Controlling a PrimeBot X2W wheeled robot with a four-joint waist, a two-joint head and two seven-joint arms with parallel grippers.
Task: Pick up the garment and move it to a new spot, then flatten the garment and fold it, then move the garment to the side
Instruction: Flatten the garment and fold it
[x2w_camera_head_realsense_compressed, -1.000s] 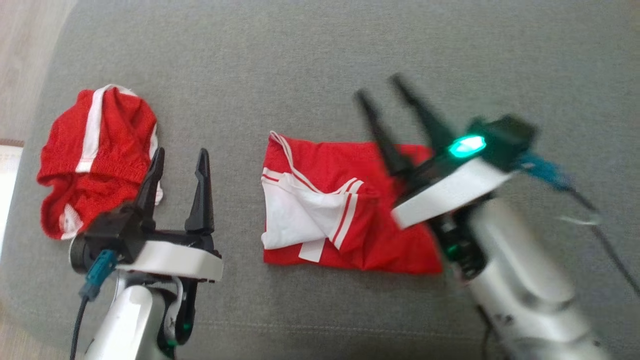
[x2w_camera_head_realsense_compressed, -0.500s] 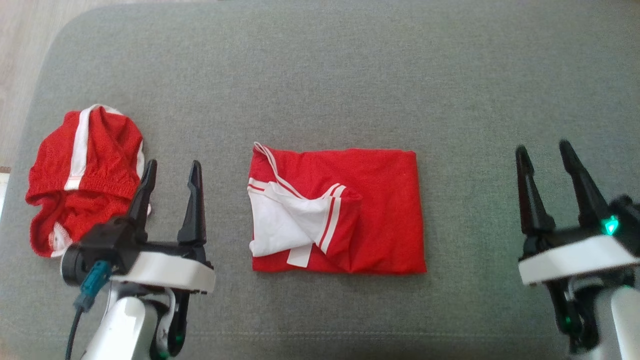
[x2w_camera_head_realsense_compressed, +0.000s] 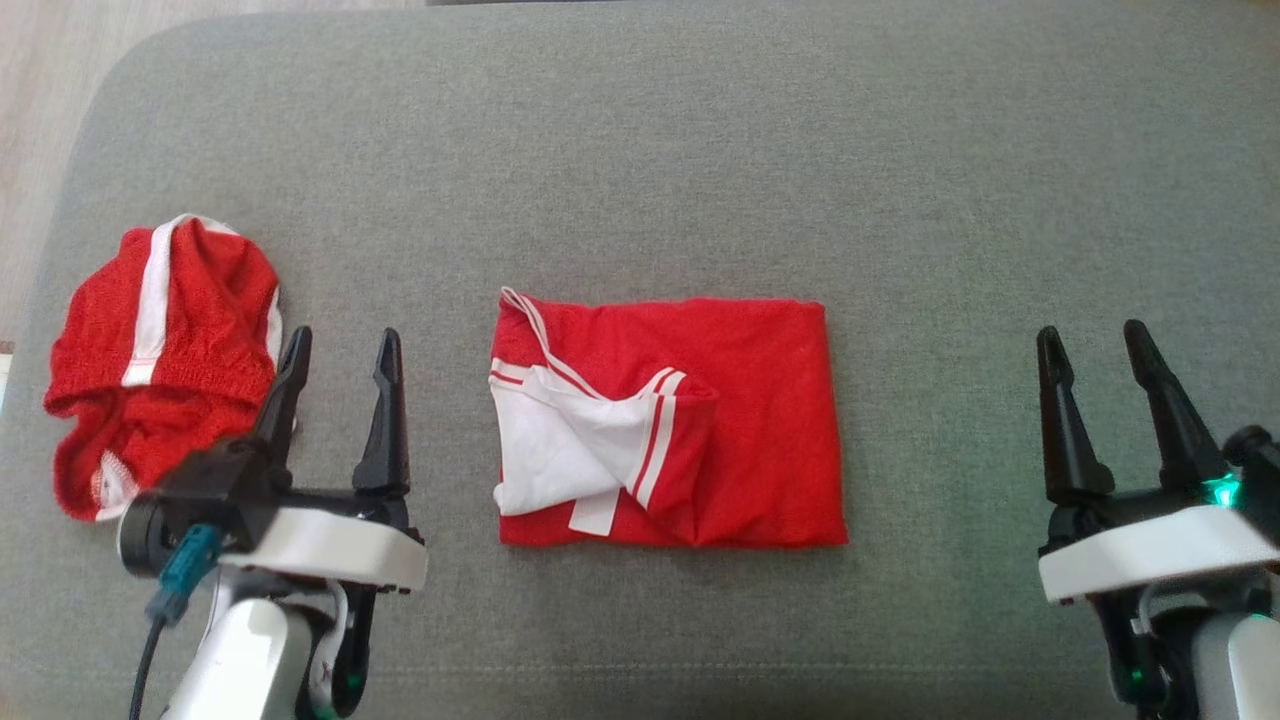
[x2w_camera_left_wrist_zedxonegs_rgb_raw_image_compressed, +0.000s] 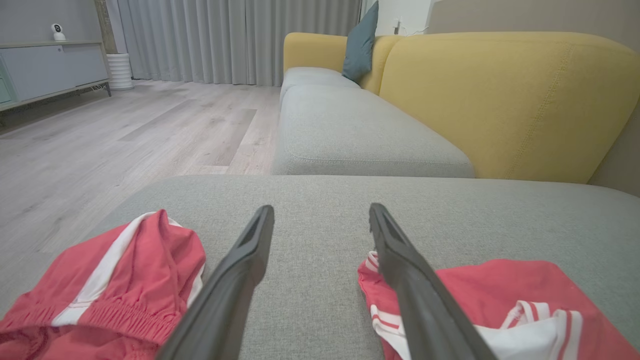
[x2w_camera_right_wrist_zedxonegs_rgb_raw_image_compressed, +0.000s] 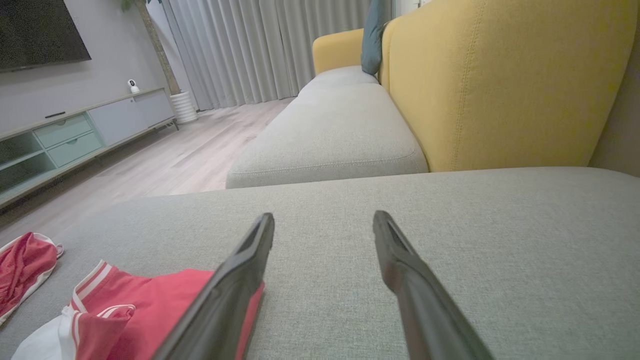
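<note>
Here, left pincer (x2w_camera_head_realsense_compressed: 344, 337) spread wide, empty, right pincer (x2w_camera_head_realsense_compressed: 1090, 332) likewise.

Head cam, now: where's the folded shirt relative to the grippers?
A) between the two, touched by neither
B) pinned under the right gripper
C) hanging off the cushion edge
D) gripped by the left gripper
A: the shirt lies flat on the cushion, with the left gripper and the right gripper open on either side, both clear of it.
</note>
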